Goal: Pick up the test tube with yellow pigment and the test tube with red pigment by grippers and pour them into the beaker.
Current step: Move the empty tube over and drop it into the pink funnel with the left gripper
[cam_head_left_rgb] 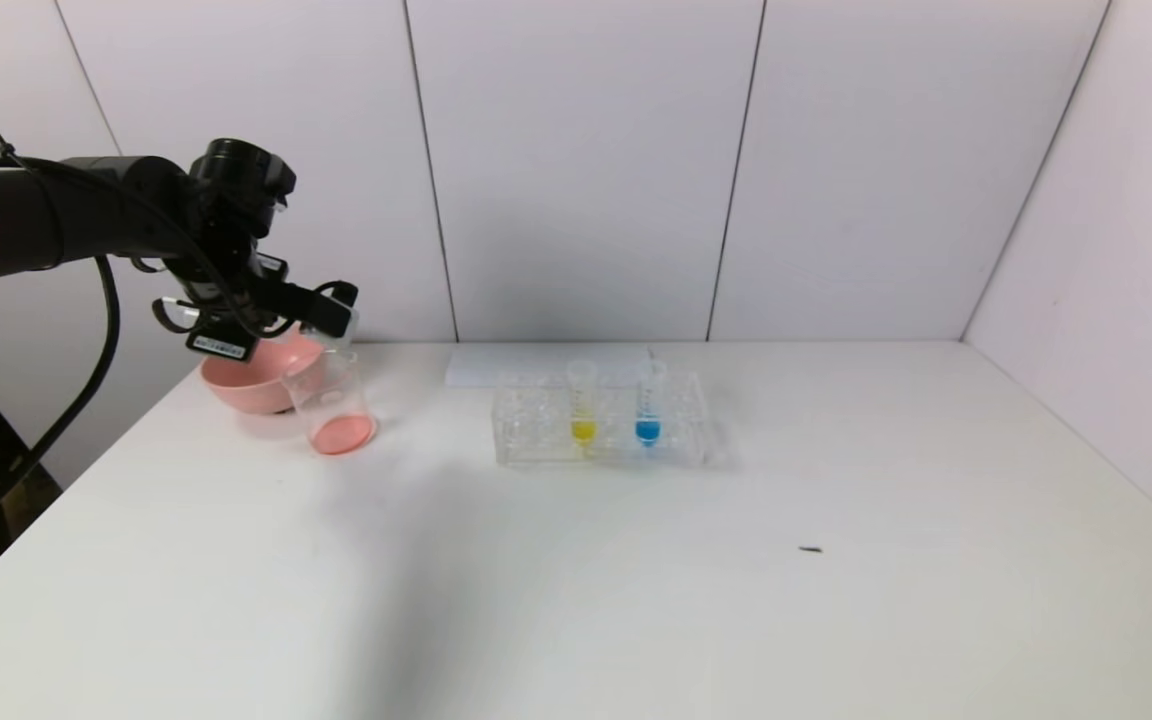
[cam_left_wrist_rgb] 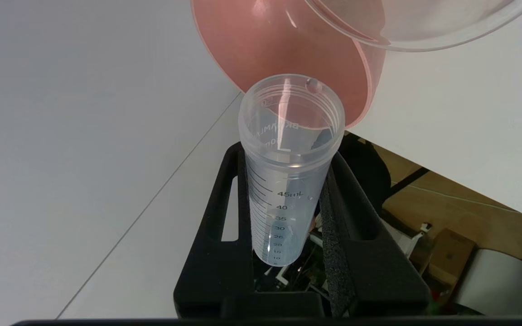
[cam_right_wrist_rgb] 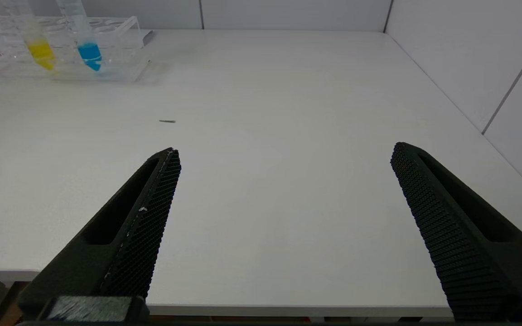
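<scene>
My left gripper (cam_head_left_rgb: 331, 310) is shut on a clear graduated test tube (cam_left_wrist_rgb: 288, 172), tipped with its mouth towards the beaker (cam_head_left_rgb: 331, 400). The tube looks drained; this is the test tube with red pigment, and pink-red liquid lies in the beaker's bottom. In the left wrist view the black fingers (cam_left_wrist_rgb: 224, 217) clamp the tube's sides, below the beaker's rim (cam_left_wrist_rgb: 406, 27). The test tube with yellow pigment (cam_head_left_rgb: 583, 405) stands upright in the clear rack (cam_head_left_rgb: 536, 430), also in the right wrist view as yellow tube (cam_right_wrist_rgb: 36, 40). My right gripper (cam_right_wrist_rgb: 286, 149) is open over the table's near edge, holding nothing.
A pink bowl (cam_head_left_rgb: 251, 380) sits right behind the beaker at the table's left edge. A tube with blue liquid (cam_head_left_rgb: 648, 405) stands in the rack beside the yellow one. A small dark speck (cam_head_left_rgb: 811, 549) lies on the white table. Walls close the back and right.
</scene>
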Robot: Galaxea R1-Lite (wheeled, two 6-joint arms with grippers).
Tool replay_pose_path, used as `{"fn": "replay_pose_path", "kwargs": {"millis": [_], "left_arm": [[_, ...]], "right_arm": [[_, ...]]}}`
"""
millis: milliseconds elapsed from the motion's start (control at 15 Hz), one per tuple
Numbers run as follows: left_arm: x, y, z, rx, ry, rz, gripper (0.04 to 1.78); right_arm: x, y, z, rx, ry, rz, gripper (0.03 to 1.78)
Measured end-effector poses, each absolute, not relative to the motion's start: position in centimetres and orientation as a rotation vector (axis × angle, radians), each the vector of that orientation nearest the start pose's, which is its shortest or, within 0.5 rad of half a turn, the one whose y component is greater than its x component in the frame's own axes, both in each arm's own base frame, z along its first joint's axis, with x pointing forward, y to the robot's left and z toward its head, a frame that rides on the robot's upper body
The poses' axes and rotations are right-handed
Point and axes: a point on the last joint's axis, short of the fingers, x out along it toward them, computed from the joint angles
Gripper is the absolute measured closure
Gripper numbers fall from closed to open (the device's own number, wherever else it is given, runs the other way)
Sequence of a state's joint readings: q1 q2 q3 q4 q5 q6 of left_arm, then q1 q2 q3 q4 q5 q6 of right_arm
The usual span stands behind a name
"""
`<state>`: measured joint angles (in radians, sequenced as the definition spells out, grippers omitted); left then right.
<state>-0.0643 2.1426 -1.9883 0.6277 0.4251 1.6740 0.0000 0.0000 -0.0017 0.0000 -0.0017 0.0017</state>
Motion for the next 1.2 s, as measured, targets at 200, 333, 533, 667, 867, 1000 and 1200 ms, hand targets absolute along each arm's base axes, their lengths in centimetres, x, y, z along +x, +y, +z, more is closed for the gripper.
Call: {"fn": "replay_pose_path", "kwargs": {"millis": [200, 333, 533, 667, 867, 1000, 1200], "left_arm": [[41.4, -1.7, 23.5, 1.726, 0.849, -0.397, 1.37], [41.1, -1.6, 23.9, 1.691, 0.818, -0.403, 1.37], [40.7, -1.1, 24.5, 1.620, 0.773, -0.416, 1.37], [40.4, -0.7, 24.8, 1.554, 0.732, -0.436, 1.37], [40.0, 0.1, 25.4, 1.447, 0.667, -0.461, 1.37], [39.8, 0.5, 25.7, 1.382, 0.628, -0.478, 1.37], [39.5, 1.6, 26.2, 1.249, 0.547, -0.533, 1.37]], "right_arm": [[-2.3, 0.0, 7.6, 0.002, -0.002, -0.001, 0.11], [-2.3, 0.0, 7.6, 0.002, -0.002, -0.002, 0.11], [-2.3, 0.0, 7.6, 0.002, -0.001, -0.002, 0.11], [-2.3, 0.0, 7.6, 0.002, -0.001, -0.002, 0.11], [-2.3, 0.0, 7.6, 0.002, -0.001, -0.002, 0.11], [-2.3, 0.0, 7.6, 0.001, -0.001, -0.002, 0.11], [-2.3, 0.0, 7.6, 0.002, -0.001, -0.002, 0.11]]}}
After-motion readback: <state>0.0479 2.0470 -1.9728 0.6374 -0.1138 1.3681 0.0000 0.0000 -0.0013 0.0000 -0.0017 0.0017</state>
